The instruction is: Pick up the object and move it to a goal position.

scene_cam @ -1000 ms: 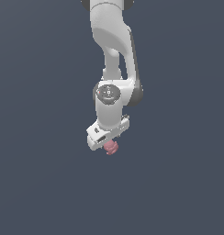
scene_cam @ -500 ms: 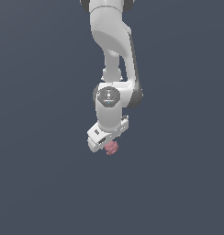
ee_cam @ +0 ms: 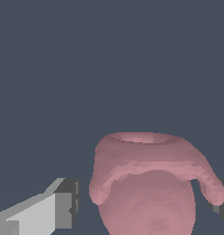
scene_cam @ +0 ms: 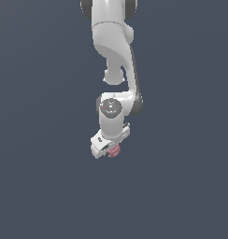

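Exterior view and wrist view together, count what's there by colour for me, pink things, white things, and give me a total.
Pink: 1, the object between the fingers.
White: 1, the arm with its hand.
Total: 2.

The glossy white jointed robot arm (scene_cam: 115, 42) showed smooth rounded casings, with black bands at its top joints and a dark seam along its lower link. A round grey cap with a tiny red mark faced the camera at the wrist. The blocky white gripper (scene_cam: 108, 148) carried pale grey fingers (ee_cam: 45, 212) tipped with dark grey pads.
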`<state>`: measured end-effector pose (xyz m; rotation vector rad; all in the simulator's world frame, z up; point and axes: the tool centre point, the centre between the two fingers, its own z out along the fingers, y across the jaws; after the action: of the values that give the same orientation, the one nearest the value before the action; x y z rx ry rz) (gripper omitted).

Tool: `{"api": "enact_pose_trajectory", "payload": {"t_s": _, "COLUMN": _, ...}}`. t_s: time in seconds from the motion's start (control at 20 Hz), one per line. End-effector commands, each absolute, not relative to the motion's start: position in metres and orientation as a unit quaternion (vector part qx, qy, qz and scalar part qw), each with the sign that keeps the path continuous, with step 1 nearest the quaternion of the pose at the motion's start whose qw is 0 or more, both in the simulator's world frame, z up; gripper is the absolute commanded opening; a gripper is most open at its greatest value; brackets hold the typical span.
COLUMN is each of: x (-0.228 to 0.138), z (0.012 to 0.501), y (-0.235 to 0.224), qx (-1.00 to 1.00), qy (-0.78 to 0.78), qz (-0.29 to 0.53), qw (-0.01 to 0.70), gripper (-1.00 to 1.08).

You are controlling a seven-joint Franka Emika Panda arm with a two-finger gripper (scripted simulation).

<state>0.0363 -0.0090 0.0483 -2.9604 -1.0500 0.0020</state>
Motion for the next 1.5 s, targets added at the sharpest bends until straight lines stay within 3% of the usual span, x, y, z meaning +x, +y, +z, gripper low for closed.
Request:
{"api": "enact_pose_trajectory", "payload": {"t_s": 0.0, "x": 0.037, "z": 0.041, "y": -0.009, "qx": -0.942, "qy": -0.335, "qz": 0.000, "qw": 0.000, "gripper": 1.00}}
{"api": "enact_pose_trajectory", "payload": {"t_s": 0.15, "x": 0.038, "z": 0.040, "y": -0.009, "qx": -0.942, "qy": -0.335, "qz": 0.000, "qw": 0.000, "gripper": 1.00}}
{"api": "enact_pose_trajectory", "payload": {"t_s": 0.2, "x": 0.038, "z": 0.040, "y": -0.009, "qx": -0.942, "qy": -0.335, "qz": 0.000, "qw": 0.000, "gripper": -1.00}}
{"api": "enact_pose_trajectory", "payload": {"t_s": 0.95, "x": 0.034, "z": 0.041, "y": -0.009, "qx": -0.942, "qy": -0.335, "qz": 0.000, "qw": 0.000, "gripper": -1.00}}
{"api": "enact_pose_trajectory", "payload": {"t_s": 1.45, "x": 0.003, "z": 0.042, "y": -0.003, "qx": -0.942, "qy": -0.335, "qz": 0.000, "qw": 0.000, "gripper": -1.00}}
